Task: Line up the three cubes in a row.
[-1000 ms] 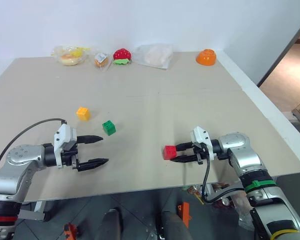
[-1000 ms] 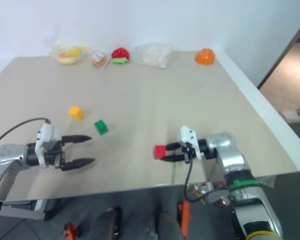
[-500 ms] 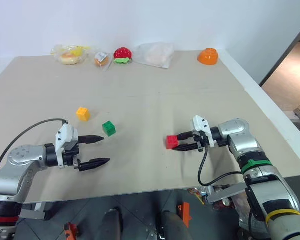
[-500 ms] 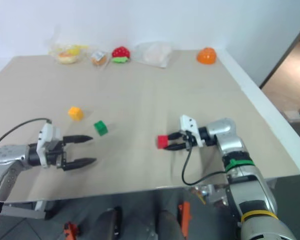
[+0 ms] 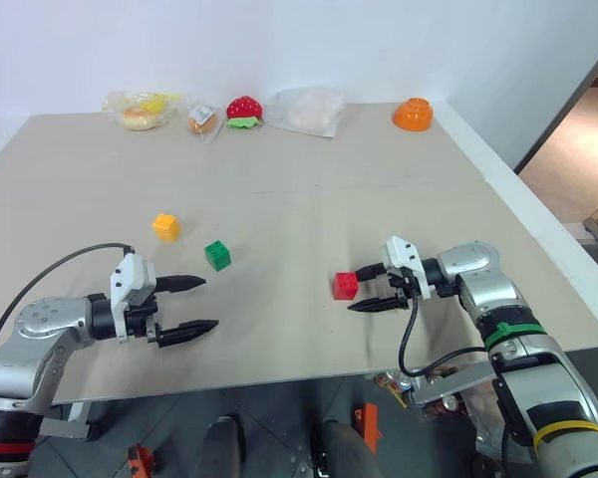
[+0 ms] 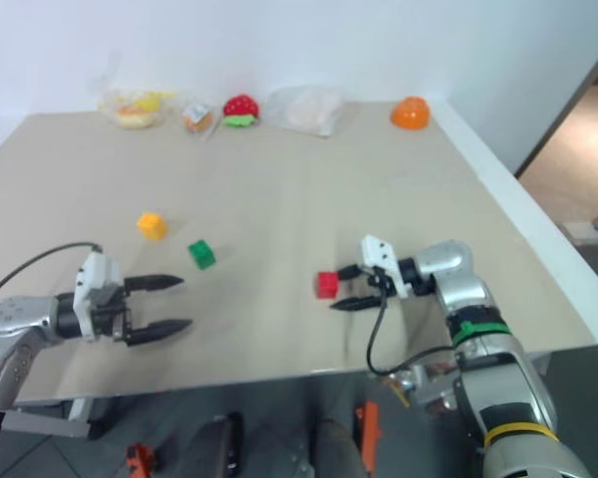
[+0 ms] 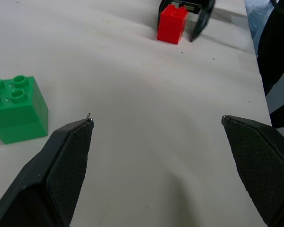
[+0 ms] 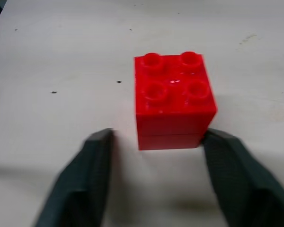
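Note:
The red cube (image 5: 345,286) stands on the table (image 5: 309,209), studs up, right of the middle. My right gripper (image 5: 356,292) is open just to the right of it, and its fingers (image 8: 85,175) stand spread past the cube's (image 8: 174,101) near corners. The green cube (image 5: 217,255) and the yellow-orange cube (image 5: 165,226) sit close together at the left, the yellow-orange one farther back. My left gripper (image 5: 207,303) hovers open near the front edge. The green cube (image 7: 16,109) lies just beyond one of its fingertips (image 7: 73,142).
Along the far edge lie bagged toy foods (image 5: 140,108), a red strawberry toy (image 5: 243,108), a clear bag (image 5: 307,110) and an orange bowl (image 5: 413,114). The table's right edge (image 5: 538,239) runs close behind my right arm.
My right gripper has opened and let go of the red cube, which now rests on the table. The left gripper has stayed in place, open.

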You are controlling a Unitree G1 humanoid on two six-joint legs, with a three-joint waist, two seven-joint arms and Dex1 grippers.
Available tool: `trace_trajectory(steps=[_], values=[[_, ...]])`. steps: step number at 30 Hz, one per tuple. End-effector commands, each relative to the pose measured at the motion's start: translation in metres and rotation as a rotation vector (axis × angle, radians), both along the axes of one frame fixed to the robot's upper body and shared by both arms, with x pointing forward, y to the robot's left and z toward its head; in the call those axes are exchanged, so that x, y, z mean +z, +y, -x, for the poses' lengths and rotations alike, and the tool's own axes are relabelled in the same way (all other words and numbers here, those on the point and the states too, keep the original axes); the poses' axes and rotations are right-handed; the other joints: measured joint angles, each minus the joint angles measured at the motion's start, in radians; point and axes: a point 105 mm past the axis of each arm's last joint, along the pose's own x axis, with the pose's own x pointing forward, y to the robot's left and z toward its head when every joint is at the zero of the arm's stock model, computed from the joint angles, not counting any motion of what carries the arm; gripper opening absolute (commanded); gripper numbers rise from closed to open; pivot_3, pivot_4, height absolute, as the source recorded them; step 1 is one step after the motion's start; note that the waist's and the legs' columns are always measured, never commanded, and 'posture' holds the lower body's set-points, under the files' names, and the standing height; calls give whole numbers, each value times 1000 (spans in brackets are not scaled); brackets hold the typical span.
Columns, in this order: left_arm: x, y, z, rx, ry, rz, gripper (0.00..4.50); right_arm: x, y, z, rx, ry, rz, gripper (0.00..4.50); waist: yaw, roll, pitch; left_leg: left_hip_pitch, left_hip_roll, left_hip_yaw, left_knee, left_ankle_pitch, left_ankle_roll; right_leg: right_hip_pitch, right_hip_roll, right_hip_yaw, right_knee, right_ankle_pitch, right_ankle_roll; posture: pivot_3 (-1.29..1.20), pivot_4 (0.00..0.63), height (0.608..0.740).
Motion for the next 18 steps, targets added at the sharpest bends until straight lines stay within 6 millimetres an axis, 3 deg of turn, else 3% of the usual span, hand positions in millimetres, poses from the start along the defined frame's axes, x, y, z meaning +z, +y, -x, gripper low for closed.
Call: trace_trajectory(steps=[1, 5, 9, 14, 18], values=[[0, 11, -5, 62, 2, 10, 4500, 5, -13, 3, -7, 28, 43, 3771, 0, 0, 0, 0, 0, 0, 0, -1, -1, 0, 0, 0, 0, 0, 0, 0, 150, 740], [-13, 26, -7, 113, 53, -12, 4500, 22, -22, 11, 21, 15, 60, 3771, 4, 0, 0, 0, 0, 1, 1, -1, -1, -4, -3, -2, 0, 1, -1, 0, 150, 740], [-28, 44, -17, 203, 58, -66, 4500, 66, -29, 13, 4, -101, 11, 3771, 2, 1, 0, -1, -1, 5, 1, -1, -1, -2, -6, -1, 0, 2, 0, 0, 150, 740], [-27, 33, -32, 200, 18, -40, 4500, 131, -2, 26, 0, -164, -293, 3771, 3, 1, 0, -2, 0, 5, -1, -1, -1, -4, -5, -2, 0, 2, 0, 0, 150, 740], [-28, 19, -48, 179, -2, -33, 4500, 139, 30, 59, 81, -140, -396, 3771, 6, -2, -1, -2, 1, 4, -2, -2, -2, -4, -3, -2, 0, 2, 1, 0, 150, 740]])
